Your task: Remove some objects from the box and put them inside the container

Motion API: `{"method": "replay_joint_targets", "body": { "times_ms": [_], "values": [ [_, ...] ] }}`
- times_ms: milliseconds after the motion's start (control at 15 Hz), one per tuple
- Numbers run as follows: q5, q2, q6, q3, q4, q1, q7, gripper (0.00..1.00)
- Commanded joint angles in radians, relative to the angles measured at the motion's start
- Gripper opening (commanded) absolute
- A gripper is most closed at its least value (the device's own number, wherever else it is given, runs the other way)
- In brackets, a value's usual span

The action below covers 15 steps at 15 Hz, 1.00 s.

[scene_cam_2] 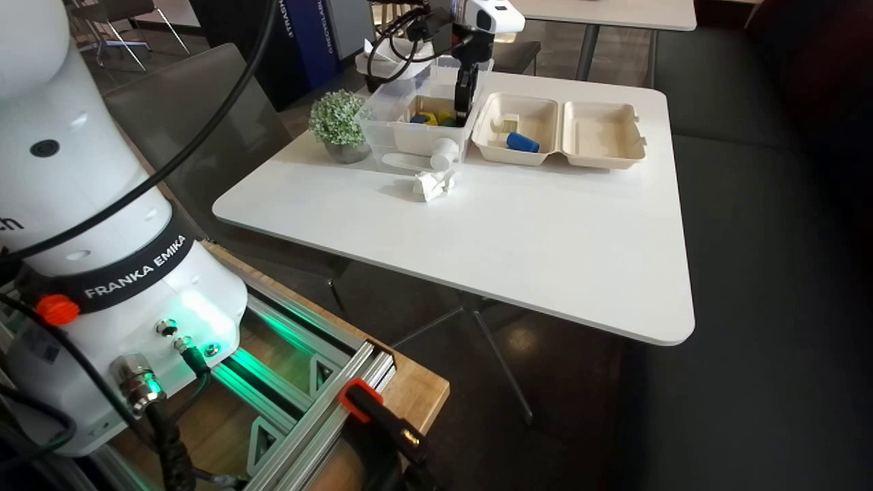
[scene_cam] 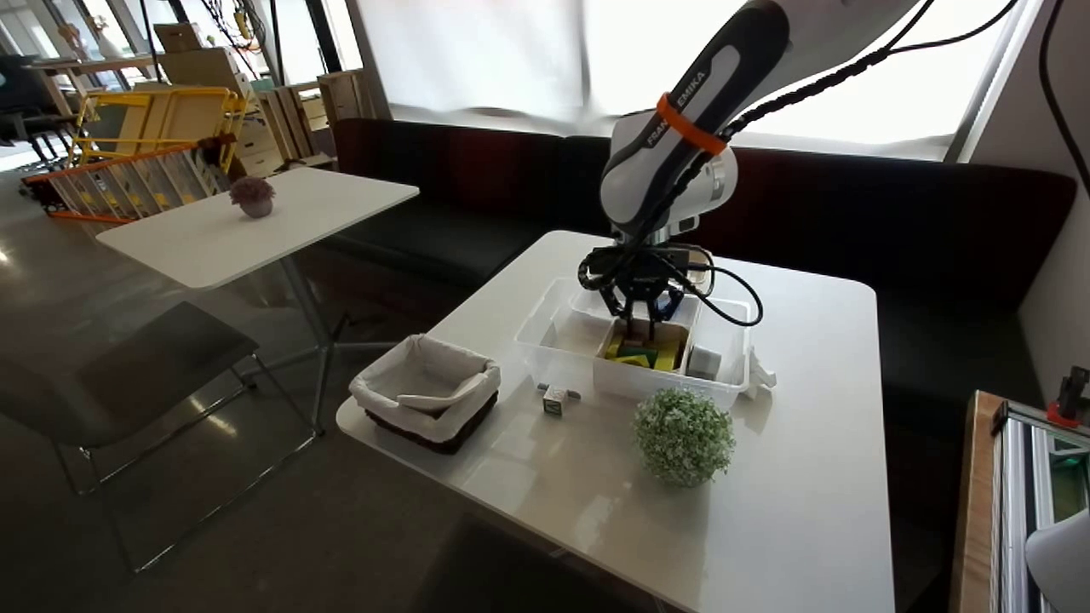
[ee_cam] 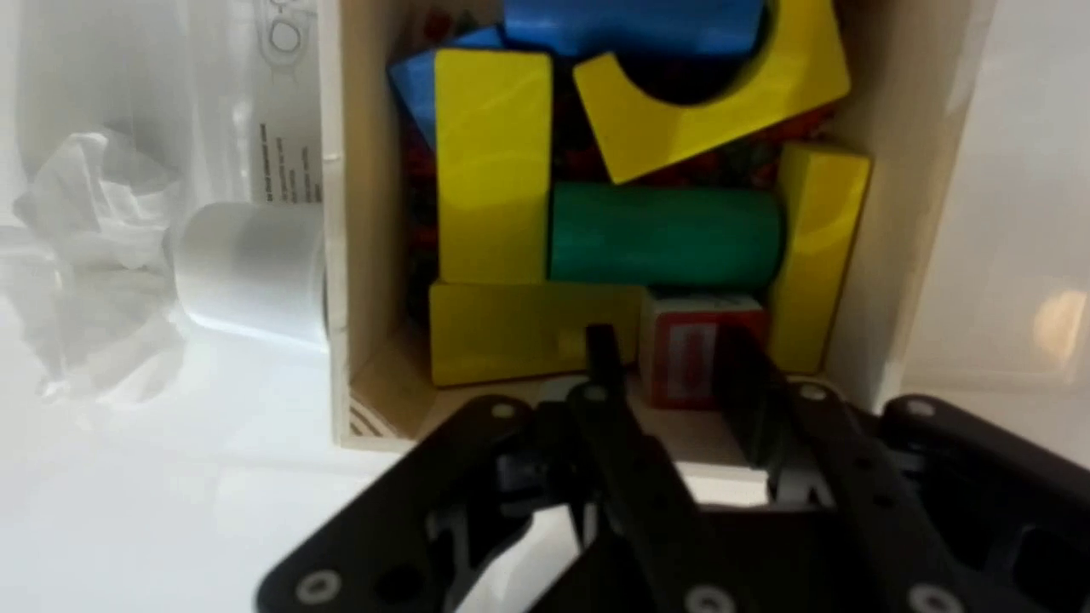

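- Claw: your slim dark fingers reach down into the box, standing moderately apart. In the wrist view a gap separates the left fingertip from a red-and-white cube; the right finger covers part of that cube, and you cannot tell whether they touch.
- Box: straight tan walls, brown diagonal stripes in one inside corner, dark red patterned floor. It sits within a clear plastic tub.
- Yellow blocks, all in the box: three smooth oblongs, plus a yellow arch with a round-cut inner edge.
- Green cylinder, also in the box: smooth, on its side, a yellow oblong just beside each end.
- Blue cylinder: smooth, lying near the arch.
- White cylinder: plain, on its side in the tub, just beside the box wall.
- Clamshell tray: moulded matte beige, lid laid back; you see a blue cup-shaped piece and a pale block inside.
- Worktop: glossy white, round-cornered. Also on it: crumpled white scrap, leafy ball, cloth-lined basket, small printed cube.
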Motion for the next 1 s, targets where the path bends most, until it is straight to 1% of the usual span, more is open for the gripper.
{"method": "replay_joint_targets", "body": {
  "times_ms": [0, 67, 200, 333, 467, 667, 733, 800, 933],
  "values": [
    [-0.012, -0.016, 0.016, -0.006, -0.04, 0.013, -0.002, 0.69],
    [-0.009, -0.017, 0.021, -0.004, -0.043, 0.011, -0.004, 0.74],
    [-0.001, -0.017, 0.04, -0.001, -0.051, 0.009, -0.007, 0.79],
    [0.009, -0.018, 0.06, 0.005, -0.06, 0.005, -0.014, 0.8],
    [0.015, -0.012, 0.071, 0.008, -0.062, 0.002, -0.018, 0.74],
    [0.02, 0.0, 0.066, 0.012, -0.055, 0.001, -0.021, 0.69],
    [0.02, 0.0, 0.062, 0.013, -0.055, 0.001, -0.022, 0.61],
    [0.017, -0.001, 0.047, 0.012, -0.053, 0.001, -0.021, 0.62],
    [-0.001, -0.006, 0.033, 0.003, -0.05, 0.007, -0.013, 0.55]
  ]
}}
